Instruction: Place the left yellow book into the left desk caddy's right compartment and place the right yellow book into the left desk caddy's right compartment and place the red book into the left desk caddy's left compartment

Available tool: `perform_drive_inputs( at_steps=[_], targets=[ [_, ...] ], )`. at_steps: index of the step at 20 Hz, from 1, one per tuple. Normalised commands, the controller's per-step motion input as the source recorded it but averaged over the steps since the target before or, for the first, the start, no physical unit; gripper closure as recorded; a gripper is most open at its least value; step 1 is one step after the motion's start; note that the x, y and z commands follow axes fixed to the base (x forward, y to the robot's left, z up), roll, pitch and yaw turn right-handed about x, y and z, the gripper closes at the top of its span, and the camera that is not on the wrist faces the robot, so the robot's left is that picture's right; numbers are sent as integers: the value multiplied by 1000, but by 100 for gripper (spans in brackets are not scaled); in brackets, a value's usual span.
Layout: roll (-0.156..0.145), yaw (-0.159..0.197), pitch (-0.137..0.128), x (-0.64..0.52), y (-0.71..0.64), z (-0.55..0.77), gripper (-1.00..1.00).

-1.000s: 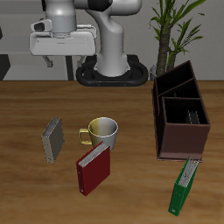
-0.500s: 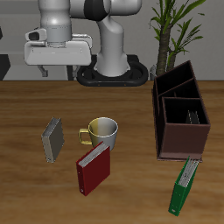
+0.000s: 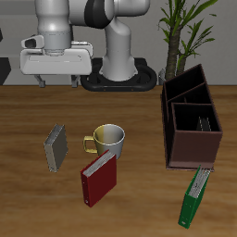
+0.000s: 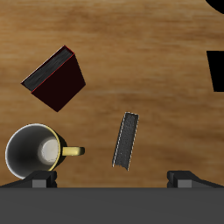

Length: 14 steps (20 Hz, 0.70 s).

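Observation:
One small grey book, the right yellow book (image 3: 56, 146), lies on the table beside the yellow mug; it also shows in the wrist view (image 4: 126, 140). The red book (image 3: 98, 178) (image 4: 54, 79) rests tilted nearer the table's front edge, next to the mug. The dark brown left desk caddy (image 3: 193, 145) stands apart, with a thin slanted shape in its nearer compartment; I cannot tell whether that is the left yellow book. My gripper (image 3: 57, 81) (image 4: 110, 179) hangs open and empty, high above the table's back, farther back than the grey book.
A yellow mug (image 3: 108, 140) (image 4: 33, 150) stands behind the red book, to the right of the grey book. A long green book (image 3: 194, 196) lies in front of the caddy. A potted plant (image 3: 185, 32) stands behind the caddy. A dark shape (image 4: 216, 70) cuts the wrist view's edge.
My gripper has moved sideways away from the caddy, to a spot farther back than the grey book. The books, mug and caddy have not moved.

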Motion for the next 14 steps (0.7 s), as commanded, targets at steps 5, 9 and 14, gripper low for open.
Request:
perform_drive_inputs(
  at_steps=[5, 9, 14],
  targets=[
    [-19, -16, -18, 106, -120, -222, -100],
    [-45, -69, -1, 135, -201, -362, -100],
    [-36, -45, 19, 110, -78, -278, -100]
  ],
)
